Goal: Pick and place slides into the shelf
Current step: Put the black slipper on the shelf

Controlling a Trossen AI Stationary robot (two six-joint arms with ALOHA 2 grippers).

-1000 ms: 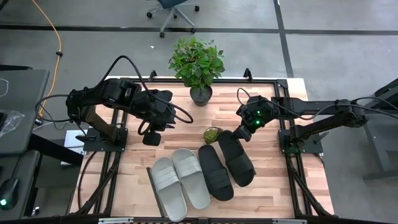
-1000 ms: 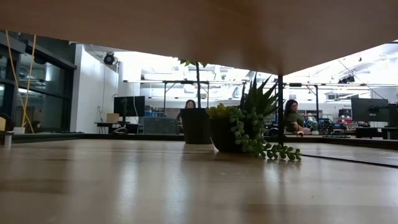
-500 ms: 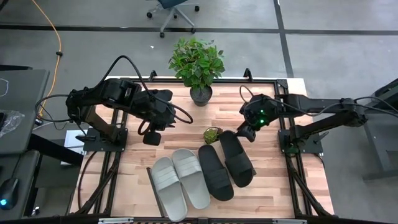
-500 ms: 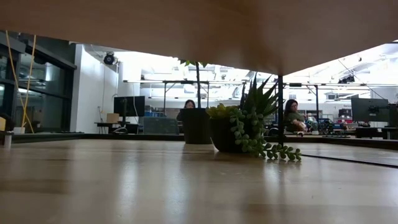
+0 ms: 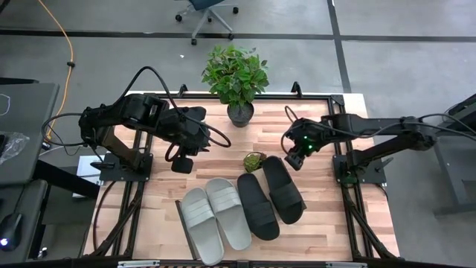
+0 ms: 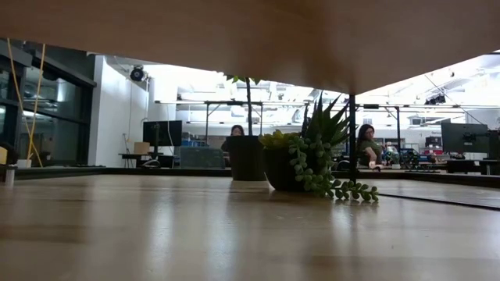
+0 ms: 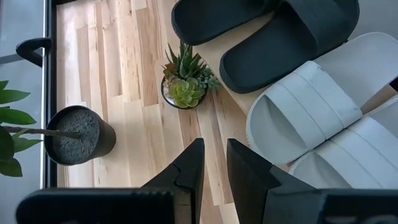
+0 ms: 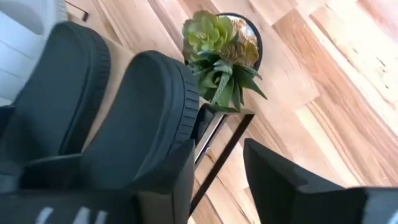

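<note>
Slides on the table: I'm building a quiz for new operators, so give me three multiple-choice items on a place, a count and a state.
1. Where is the small succulent pot?
A. beside the black slides' far ends
B. on the light grey slides
C. under the left gripper

2. How many slides lie on the shelf?
A. two
B. three
C. four

3. What does the right gripper hold?
A. a black slide
B. nothing
C. the succulent

Key: 1 A, the high view shows it by their ends. 2 C, two grey and two black. 3 B, its fingers stand apart with only tabletop and the shelf's frame seen between.
</note>
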